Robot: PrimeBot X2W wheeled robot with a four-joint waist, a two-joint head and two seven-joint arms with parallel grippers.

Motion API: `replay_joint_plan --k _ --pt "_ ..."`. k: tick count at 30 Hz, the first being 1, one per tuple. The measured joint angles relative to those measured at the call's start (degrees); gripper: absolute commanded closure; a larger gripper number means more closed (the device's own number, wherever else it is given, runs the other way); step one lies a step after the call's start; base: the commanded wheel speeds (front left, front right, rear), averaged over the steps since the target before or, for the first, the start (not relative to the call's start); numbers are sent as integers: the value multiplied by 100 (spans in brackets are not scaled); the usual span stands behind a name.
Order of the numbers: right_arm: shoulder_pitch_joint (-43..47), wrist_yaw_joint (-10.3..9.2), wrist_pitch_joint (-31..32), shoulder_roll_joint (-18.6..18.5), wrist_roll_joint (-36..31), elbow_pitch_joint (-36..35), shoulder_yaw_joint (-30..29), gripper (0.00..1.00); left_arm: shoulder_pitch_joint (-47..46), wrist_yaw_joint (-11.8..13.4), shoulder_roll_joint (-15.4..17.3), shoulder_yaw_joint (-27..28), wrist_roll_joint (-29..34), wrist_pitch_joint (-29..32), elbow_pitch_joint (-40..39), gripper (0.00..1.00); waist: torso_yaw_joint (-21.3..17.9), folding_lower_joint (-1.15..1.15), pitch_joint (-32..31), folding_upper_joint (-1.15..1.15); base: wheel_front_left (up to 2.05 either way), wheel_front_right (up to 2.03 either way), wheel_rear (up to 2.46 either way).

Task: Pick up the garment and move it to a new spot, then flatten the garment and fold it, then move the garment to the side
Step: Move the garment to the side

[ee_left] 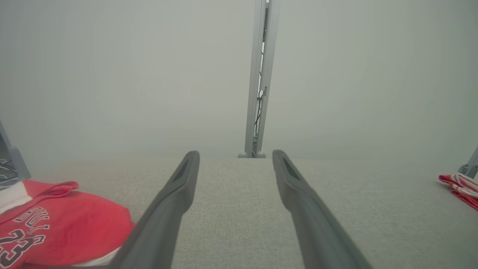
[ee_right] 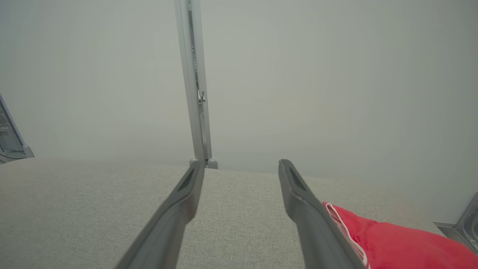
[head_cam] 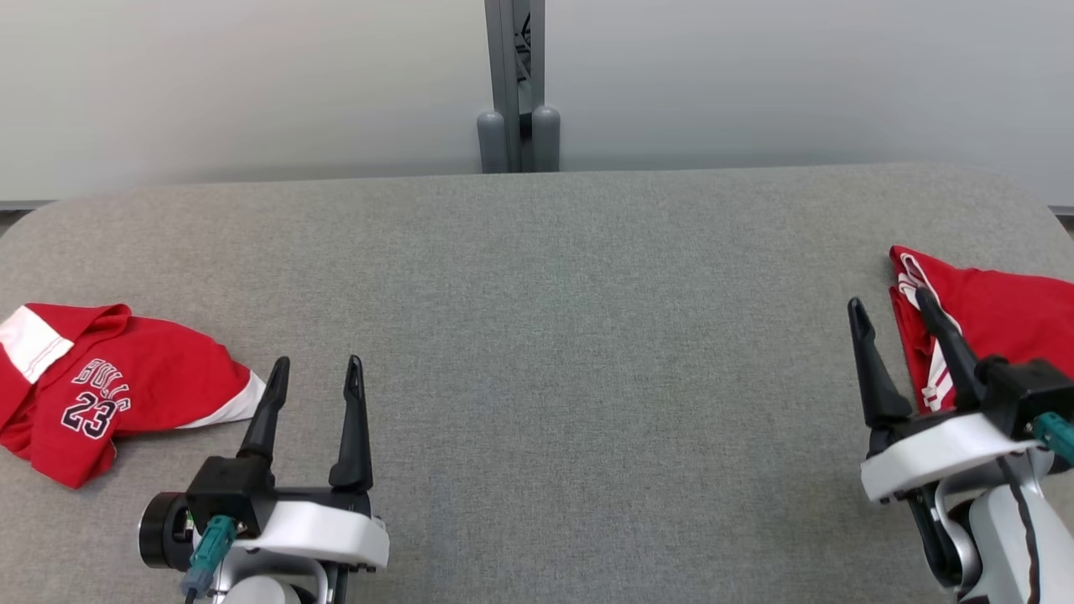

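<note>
Left gripper [head_cam: 318, 362] seen spread wide, nothing held, over grey padded table [head_cam: 537, 335]. Right gripper [head_cam: 888, 298] likewise spread wide, nothing held. Red jersey [head_cam: 109, 394] marked 23 found crumpled at table's left edge, just beside left gripper. 2nd red garment [head_cam: 998, 319], white-striped, found at right edge, partly hidden behind right gripper's outer finger.

Grey fabric table [head_cam: 537, 277], pale wall [head_cam: 252, 75] — metal post [head_cam: 513, 84]
</note>
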Motion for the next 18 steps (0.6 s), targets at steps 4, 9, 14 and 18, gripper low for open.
replay_joint_plan --k 4,9,14,18 --pt "258 0 0 102 -99 -21 -77 0 133 -7 0 -25 -33 0 53 0 40 0 -123 0 0 0 0" --pt "399 0 0 127 -135 -20 -85 0 213 -49 0 -80 -47 0 109 0 77 0 -226 0 0 0 0" --pt "485 0 0 119 -134 -12 -46 0 307 -68 -1 -112 -43 0 141 0 94 0 -335 0 0 0 0" --pt "506 0 0 102 -126 7 37 0 336 -77 -1 -123 -41 0 152 0 85 0 -379 0 0 0 0"
